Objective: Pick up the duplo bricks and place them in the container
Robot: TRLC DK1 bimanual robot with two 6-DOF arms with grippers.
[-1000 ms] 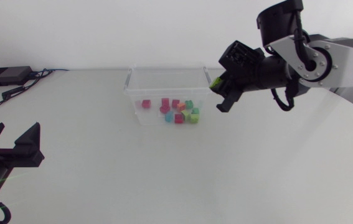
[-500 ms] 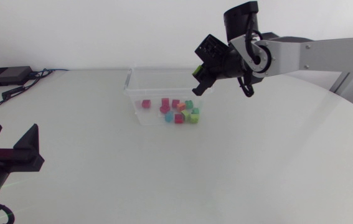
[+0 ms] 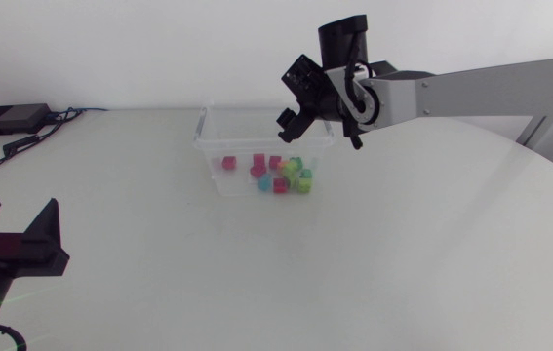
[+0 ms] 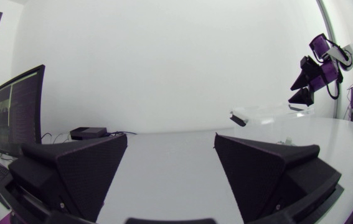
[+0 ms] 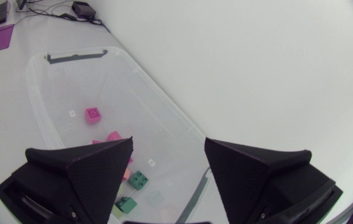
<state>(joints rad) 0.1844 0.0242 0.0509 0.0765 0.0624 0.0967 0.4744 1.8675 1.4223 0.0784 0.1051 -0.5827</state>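
Item 1, R hand (image 3: 294,107): above container (image 3: 204,136), toward its right end, fingers wide, nothing betw them
Item 2, duplo bricks (image 3: 281,174): pink, red, green, blue, yellow; clustered on container floor, mostly the right half
Item 3, L hand (image 3: 22,209): raised above desk (image 3: 374,253) near edge, well apart from container, fingers wide, empty
Step, as I judge it: drop-off over container. To do it well: hold fingers wide and lift straight up past the rim before swinging out, so neither wedge clips the thin wall & shifts the container
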